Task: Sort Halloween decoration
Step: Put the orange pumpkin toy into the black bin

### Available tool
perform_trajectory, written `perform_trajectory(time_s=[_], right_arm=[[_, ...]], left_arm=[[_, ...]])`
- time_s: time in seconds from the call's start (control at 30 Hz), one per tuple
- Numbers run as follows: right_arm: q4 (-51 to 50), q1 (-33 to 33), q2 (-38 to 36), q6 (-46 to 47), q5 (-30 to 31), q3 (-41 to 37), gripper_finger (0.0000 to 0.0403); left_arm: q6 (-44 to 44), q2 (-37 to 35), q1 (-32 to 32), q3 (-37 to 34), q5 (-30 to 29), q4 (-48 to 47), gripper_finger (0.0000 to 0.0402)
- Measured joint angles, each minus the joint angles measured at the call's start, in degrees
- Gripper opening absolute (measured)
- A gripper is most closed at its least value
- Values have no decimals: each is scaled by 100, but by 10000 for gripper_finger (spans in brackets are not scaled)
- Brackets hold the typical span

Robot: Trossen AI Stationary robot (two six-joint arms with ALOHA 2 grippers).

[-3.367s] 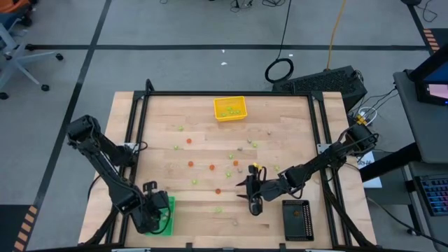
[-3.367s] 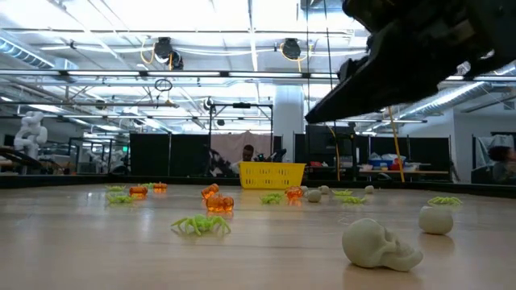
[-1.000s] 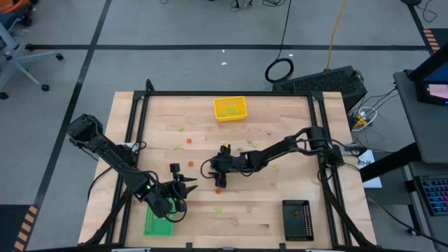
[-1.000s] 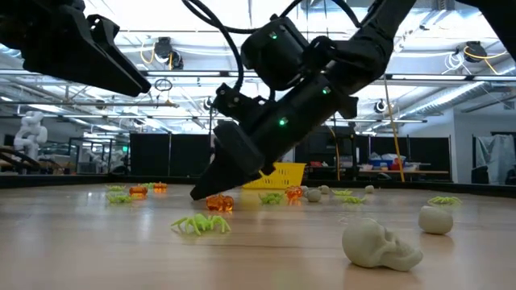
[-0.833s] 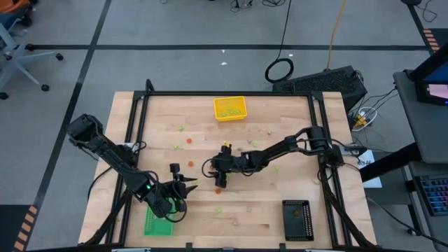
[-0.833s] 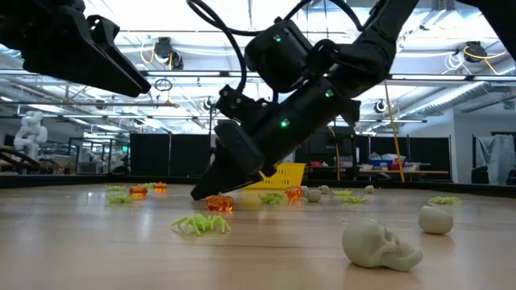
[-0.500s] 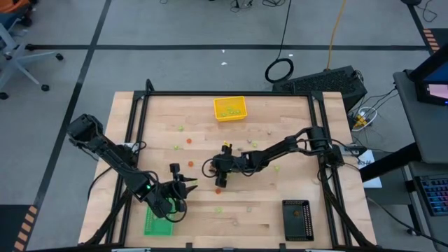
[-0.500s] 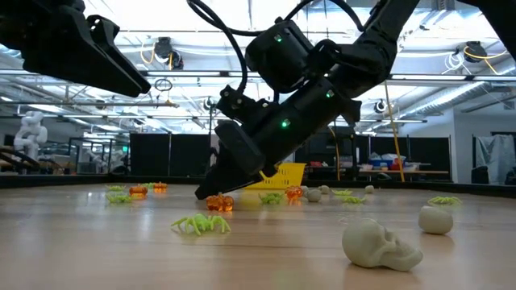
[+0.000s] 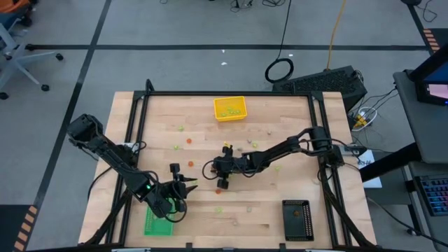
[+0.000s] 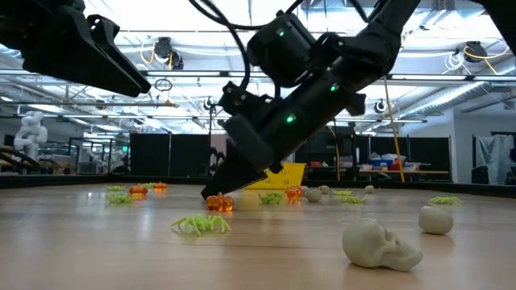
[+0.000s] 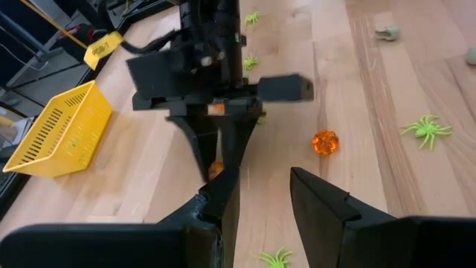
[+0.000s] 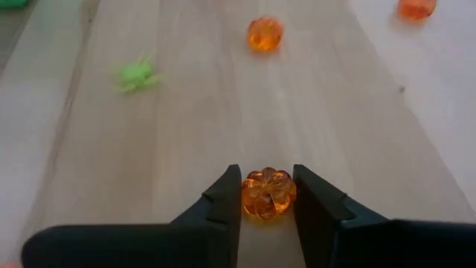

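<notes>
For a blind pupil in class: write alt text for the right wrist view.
The right hand has its two dark fingers closed against an orange pumpkin on the wooden table. Beyond lie a green spider and two more orange pumpkins.

From above, the orange piece (image 9: 219, 190) sits mostly hidden under the right gripper (image 9: 220, 186) — its shape too small to tell; the green tray (image 9: 155, 225) lies partly beneath the left arm.

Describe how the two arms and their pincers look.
Both arms are dark, jointed, with black cables looped along them. The right arm shows small green lights; its pincer has two flat black tapered fingers. The left pincer has matching black fingers.
</notes>
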Motion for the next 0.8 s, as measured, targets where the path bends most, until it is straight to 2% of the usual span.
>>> perform_trajectory(time_s=[0.2,0.33,0.8], right_arm=[[-498,123,-479,-68,-301,-9,72],[-1005,321,-849,-111,-270,-8,73],[-2869,1639,-2287,-217,-114,2,74]], left_arm=[[0,0,-2,3,4,0,118],[-25,-2,-2,4,85,5,118],[-19,-2,-2,4,127,85,118]])
